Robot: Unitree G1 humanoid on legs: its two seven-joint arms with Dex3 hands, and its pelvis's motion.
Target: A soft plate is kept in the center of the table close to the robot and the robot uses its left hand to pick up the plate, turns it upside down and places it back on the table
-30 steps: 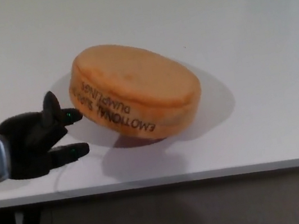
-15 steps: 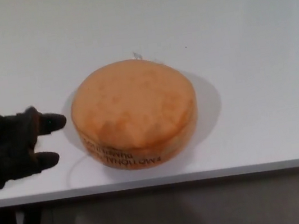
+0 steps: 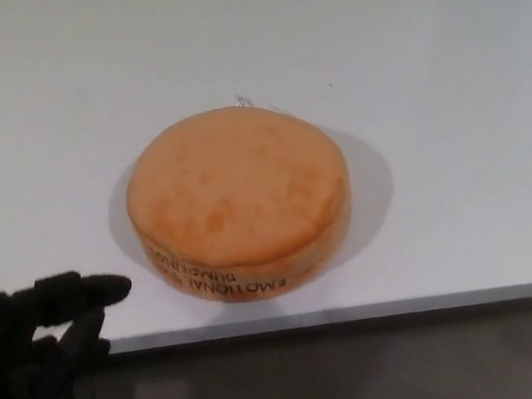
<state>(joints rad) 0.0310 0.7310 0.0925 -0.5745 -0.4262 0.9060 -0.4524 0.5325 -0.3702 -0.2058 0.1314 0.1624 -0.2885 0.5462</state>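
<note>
plate (image 3: 239,199): orange, faintly mottled top, centre of frame | plate side band: black printed lettering, upside down | table (image 3: 445,50): plain white | left hand (image 3: 34,332): black, lower left | floor (image 3: 375,375): dull grey-brown, bottom edge

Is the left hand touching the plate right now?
Apart. The head view shows white table between the left hand and the orange plate, which lies flat alone.

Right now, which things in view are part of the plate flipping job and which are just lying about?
Part of the job:
round orange soft plate, lying flat
black left hand, apart from it
white table it lies on

Lying about:
nothing else visible
</note>
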